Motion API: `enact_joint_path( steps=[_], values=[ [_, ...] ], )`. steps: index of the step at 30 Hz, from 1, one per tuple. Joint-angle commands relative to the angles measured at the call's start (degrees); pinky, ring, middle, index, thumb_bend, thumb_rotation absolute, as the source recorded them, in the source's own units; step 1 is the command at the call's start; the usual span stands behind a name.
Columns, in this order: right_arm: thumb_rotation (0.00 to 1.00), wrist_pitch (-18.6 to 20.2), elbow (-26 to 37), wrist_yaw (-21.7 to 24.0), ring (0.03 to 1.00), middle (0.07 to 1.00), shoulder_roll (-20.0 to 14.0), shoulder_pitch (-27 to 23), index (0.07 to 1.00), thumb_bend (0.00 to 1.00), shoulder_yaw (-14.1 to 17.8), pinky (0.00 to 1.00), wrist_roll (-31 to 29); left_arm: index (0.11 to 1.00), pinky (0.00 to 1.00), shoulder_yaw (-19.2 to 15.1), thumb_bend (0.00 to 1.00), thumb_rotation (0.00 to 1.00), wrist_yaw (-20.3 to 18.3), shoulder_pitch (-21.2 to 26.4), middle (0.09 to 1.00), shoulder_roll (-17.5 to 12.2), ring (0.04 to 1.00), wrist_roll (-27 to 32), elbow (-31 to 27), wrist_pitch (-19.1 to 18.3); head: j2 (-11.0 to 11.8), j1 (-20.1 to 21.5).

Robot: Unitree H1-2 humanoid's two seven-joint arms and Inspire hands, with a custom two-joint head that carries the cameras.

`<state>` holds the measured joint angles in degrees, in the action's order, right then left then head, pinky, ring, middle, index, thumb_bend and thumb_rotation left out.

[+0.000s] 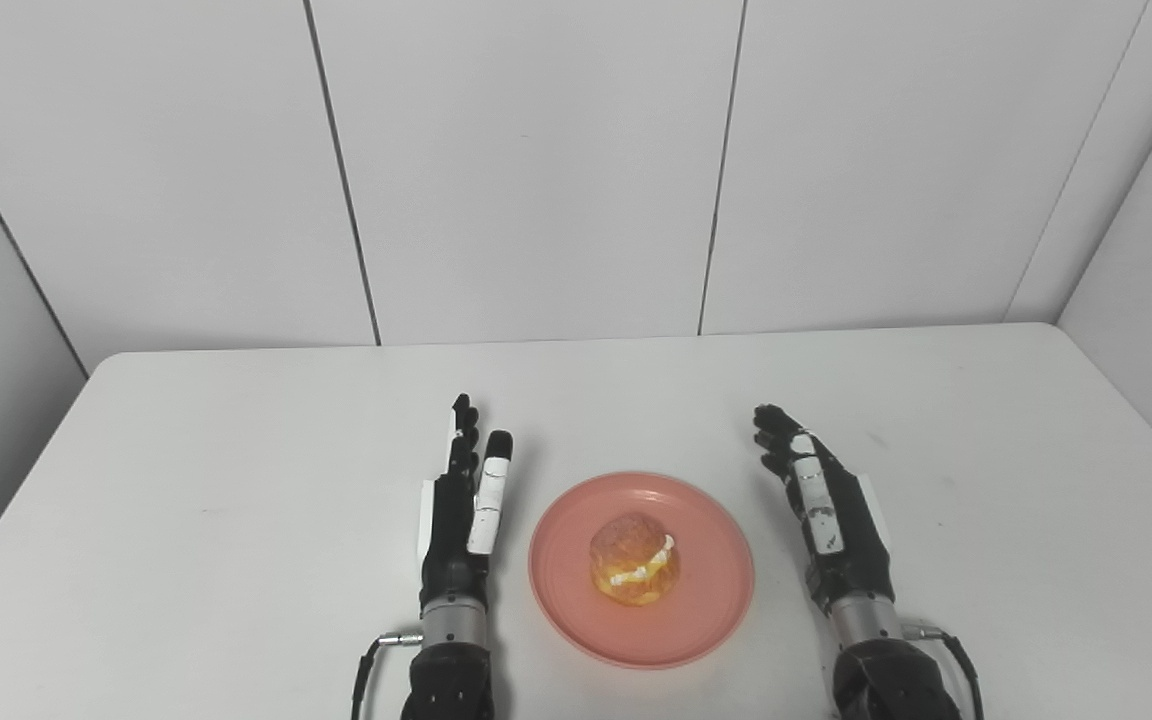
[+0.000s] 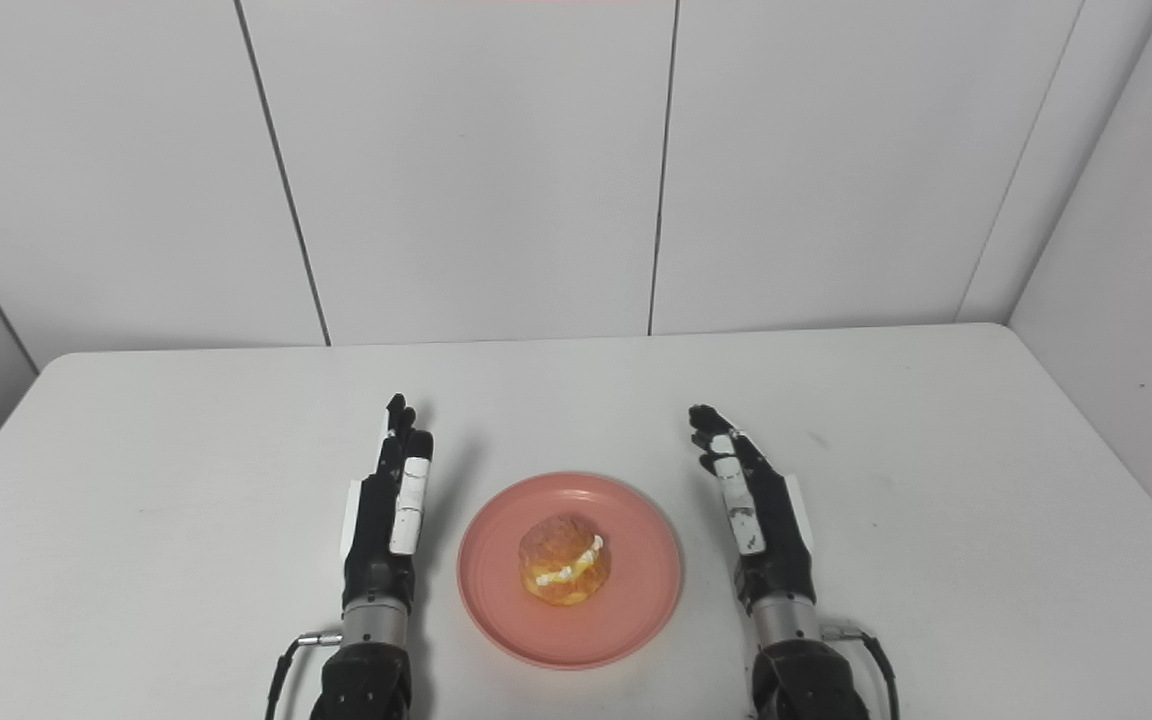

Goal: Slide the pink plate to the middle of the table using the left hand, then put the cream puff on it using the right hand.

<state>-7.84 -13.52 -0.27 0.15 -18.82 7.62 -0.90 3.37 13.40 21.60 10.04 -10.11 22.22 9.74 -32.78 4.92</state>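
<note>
L eye: pink plate (image 1: 641,570) sits mid tabletop (image 1: 236,480) w/ cream puff (image 1: 634,572) at its centre. Task looks done.

R eye: left hand (image 2: 386,525) at plate's 9, right hand (image 2: 761,520) at 3; both empty, fingers straight, apart from plate.

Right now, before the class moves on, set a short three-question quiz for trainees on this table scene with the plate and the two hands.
1. True or false: the cream puff lies on the pink plate.
2. Multiple choice: where does the plate lie? A) between the left hand and the right hand; B) left of both hands; C) at the far edge of the table.
3. Fill in: both hands hold ____.

Key
1. True; it sits near the plate's middle.
2. A; one hand lies at each side, neither touching the plate.
3. Nothing; both are open with fingers stretched out.
</note>
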Motion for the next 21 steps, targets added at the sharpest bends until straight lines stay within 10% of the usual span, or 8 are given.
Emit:
enact_joint_path(
  steps=[1,21],
  values=[
    [1.00,-3.8,-0.3,-0.9,0.949,0.913,0.0,-0.1,0.860,0.87,-0.8,1.00,0.7,1.000,1.00,0.2,0.80,1.00,-0.8,-2.8,1.000,-0.7,1.000,0.3,1.2,-0.6,-0.1,0.0],
    [0.94,-2.8,-0.6,-0.3,1.000,1.000,-0.2,1.5,0.994,0.87,-3.0,1.00,-1.4,1.000,1.00,0.4,0.81,0.97,-2.3,-2.5,1.000,-1.1,1.000,0.9,1.4,-0.9,-0.3,0.2]
  ],
)
